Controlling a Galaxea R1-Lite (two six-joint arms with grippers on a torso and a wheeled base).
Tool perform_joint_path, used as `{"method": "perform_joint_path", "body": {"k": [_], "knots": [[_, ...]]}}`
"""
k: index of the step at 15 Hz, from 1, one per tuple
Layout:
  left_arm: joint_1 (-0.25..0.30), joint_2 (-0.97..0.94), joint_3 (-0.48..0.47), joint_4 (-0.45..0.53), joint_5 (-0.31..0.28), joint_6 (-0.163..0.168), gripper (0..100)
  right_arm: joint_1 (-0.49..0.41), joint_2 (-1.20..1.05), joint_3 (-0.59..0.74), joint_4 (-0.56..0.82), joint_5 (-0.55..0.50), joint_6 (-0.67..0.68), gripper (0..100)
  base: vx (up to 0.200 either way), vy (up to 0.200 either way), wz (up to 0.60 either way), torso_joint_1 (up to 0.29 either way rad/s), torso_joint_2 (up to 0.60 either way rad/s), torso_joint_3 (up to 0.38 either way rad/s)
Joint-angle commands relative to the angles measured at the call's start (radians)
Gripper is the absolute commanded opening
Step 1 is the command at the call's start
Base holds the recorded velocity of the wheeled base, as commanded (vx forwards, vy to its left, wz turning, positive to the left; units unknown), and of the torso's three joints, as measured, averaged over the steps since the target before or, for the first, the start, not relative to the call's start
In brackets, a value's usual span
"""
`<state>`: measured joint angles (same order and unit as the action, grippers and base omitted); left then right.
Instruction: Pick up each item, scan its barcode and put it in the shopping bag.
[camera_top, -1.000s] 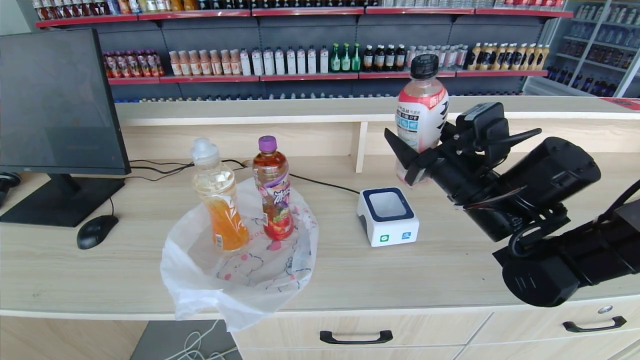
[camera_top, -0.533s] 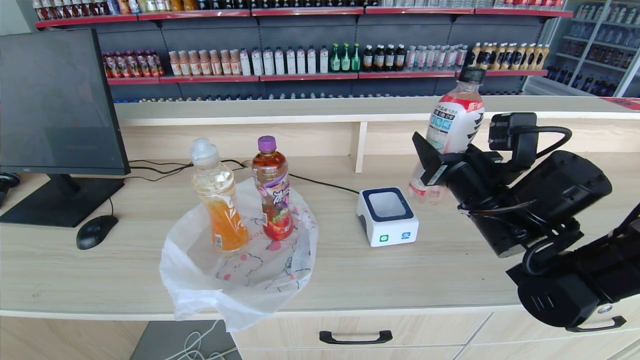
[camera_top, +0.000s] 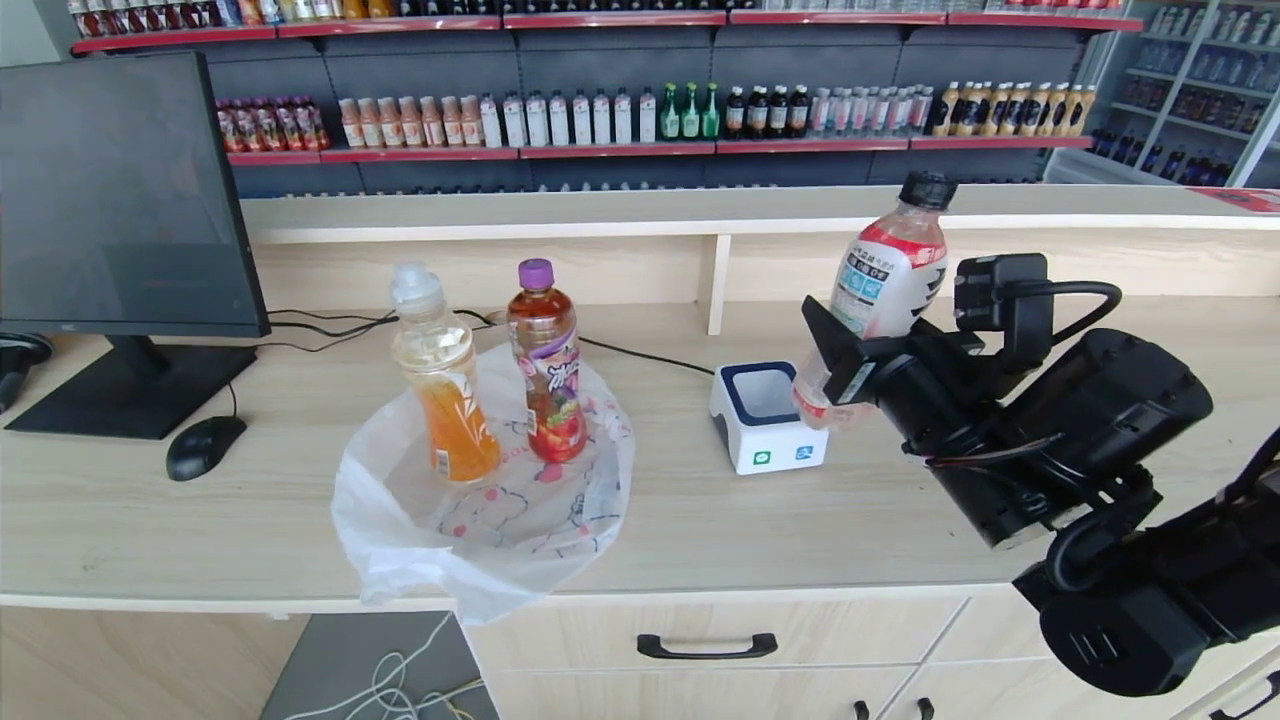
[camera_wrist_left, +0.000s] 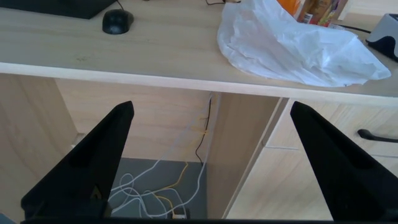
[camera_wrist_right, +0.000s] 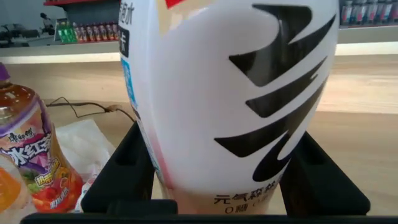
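My right gripper (camera_top: 868, 352) is shut on a pale pink bottle (camera_top: 882, 280) with a black cap and a white label, tilted, its base just over the right edge of the white barcode scanner (camera_top: 762, 418). Close up, the bottle (camera_wrist_right: 233, 93) stands between the black fingers (camera_wrist_right: 118, 171). An orange juice bottle (camera_top: 440, 378) and a red drink bottle with a purple cap (camera_top: 546, 362) stand upright in the open white shopping bag (camera_top: 480, 520). My left gripper (camera_wrist_left: 211, 162) hangs open below the counter edge, in front of the bag (camera_wrist_left: 298, 43).
A monitor (camera_top: 115, 200) and a black mouse (camera_top: 204, 446) sit at the counter's left. A cable runs behind the bag to the scanner. A raised shelf with a divider (camera_top: 715, 285) backs the counter. Drawers with black handles (camera_top: 706, 647) lie below.
My right gripper carried the pale bottle rightward, tilting it, then back left and down until its base reached the scanner. The head camera shifted slightly.
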<state>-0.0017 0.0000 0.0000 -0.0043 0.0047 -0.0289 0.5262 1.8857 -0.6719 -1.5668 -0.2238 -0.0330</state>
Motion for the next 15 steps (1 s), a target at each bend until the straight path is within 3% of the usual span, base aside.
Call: {"method": "perform_joint_path", "body": {"k": [1, 5, 15], "knots": [[0.0, 0.0, 0.0, 0.0, 0.001, 0.0, 100, 0.002, 0.001, -0.002, -0.004, 0.001, 0.001, 0, 0.0, 0.0, 0.0, 0.0, 0.0, 0.0], [0.0, 0.0, 0.0, 0.0, 0.001, -0.002, 100, -0.017, -0.023, 0.005, -0.004, 0.001, 0.021, 0, 0.0, 0.0, 0.0, 0.0, 0.0, 0.0], [0.0, 0.0, 0.0, 0.0, 0.001, 0.0, 100, -0.058, -0.043, 0.018, -0.004, 0.001, 0.028, 0, 0.0, 0.2, 0.0, 0.006, 0.0, 0.0]]}}
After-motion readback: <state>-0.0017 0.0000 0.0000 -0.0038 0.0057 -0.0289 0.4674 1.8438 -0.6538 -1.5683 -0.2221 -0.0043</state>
